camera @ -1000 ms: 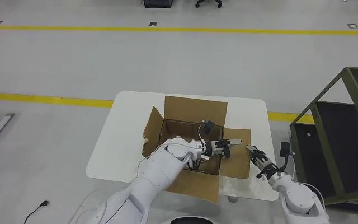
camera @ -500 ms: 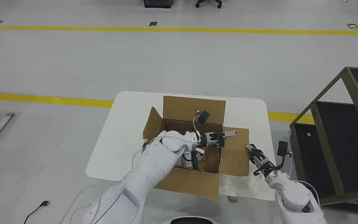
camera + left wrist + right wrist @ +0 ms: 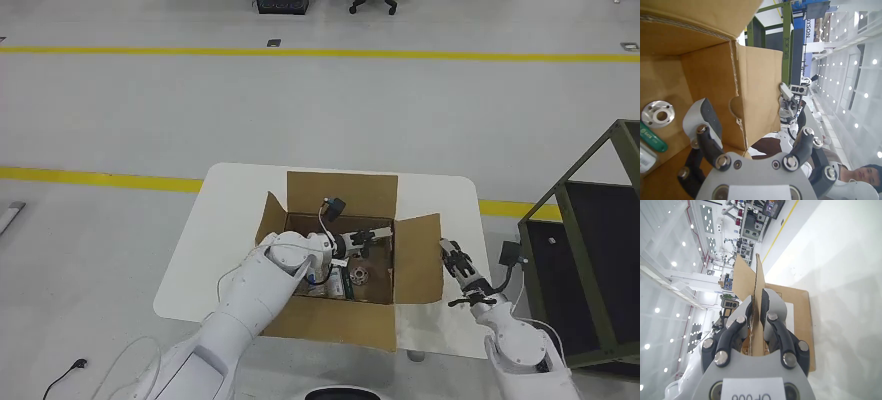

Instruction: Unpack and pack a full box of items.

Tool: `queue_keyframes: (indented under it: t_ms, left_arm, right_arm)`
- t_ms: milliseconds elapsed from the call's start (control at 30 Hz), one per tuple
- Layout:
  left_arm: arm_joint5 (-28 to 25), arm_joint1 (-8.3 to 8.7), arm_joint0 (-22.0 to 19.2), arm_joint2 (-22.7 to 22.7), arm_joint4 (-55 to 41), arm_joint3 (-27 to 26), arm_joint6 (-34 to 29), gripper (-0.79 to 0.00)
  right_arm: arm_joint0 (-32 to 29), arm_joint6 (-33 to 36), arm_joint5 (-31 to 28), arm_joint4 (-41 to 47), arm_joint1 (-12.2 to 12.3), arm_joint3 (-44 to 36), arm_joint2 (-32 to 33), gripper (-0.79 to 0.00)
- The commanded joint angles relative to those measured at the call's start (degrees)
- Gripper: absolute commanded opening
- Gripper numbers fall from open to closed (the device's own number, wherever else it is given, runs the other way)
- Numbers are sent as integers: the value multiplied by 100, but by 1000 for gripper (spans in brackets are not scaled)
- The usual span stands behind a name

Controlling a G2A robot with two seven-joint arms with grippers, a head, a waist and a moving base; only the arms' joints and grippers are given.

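Flap (image 3: pixel 420 258) on the box's (image 3: pixel 340 188) right side raised a little higher; left claw (image 3: pixel 753 121) shifted toward the box's back wall.
Box: mid-tabletop (image 3: pixel 225 235), other flaps open. Right claw (image 3: pixel 757 306): clamped on the flap's outer edge. Left claw: fingers apart, empty, inside the box near its right wall. Metal flange (image 3: pixel 658 114) and green handle (image 3: pixel 651 136): side by side on the box floor.

glossy white arms (image 3: pixel 262 298); left claw (image 3: pixel 753 121) and right claw (image 3: pixel 758 300) have grey plates (image 3: pixel 753 176), black links (image 3: pixel 710 144), silver screws (image 3: pixel 788 162), dark textured pads (image 3: pixel 710 113).
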Motion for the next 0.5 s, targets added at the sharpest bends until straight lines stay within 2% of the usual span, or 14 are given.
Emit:
queue_keyframes:
  t_ms: [0, 100, 167, 200, 333, 467]
  left_arm:
    - [154, 80, 88, -113, 55, -235, 17, 0]
    - [154, 80, 88, -113, 55, -235, 17, 0]
    - [154, 80, 88, -113, 55, -235, 17, 0]
    - [154, 80, 88, -113, 55, -235, 17, 0]
    - [154, 80, 88, -113, 55, -235, 17, 0]
    - [154, 80, 88, -113, 55, -235, 17, 0]
  right_arm:
    - [-129, -332, -63, -381, 6, -235, 40, 0]
    - [-318, -1047, 8, -1254, 17, -606, 150, 0]
    - [-457, -1567, 114, -1874, 16, -833, 190, -582]
    - [-524, -1823, 191, -2192, 12, -938, 187, -785]
    - [-747, -2687, 631, -3703, 8, -1257, 120, -785]
    - [-840, -3126, 1097, -4482, -14, -1370, -15, -785]
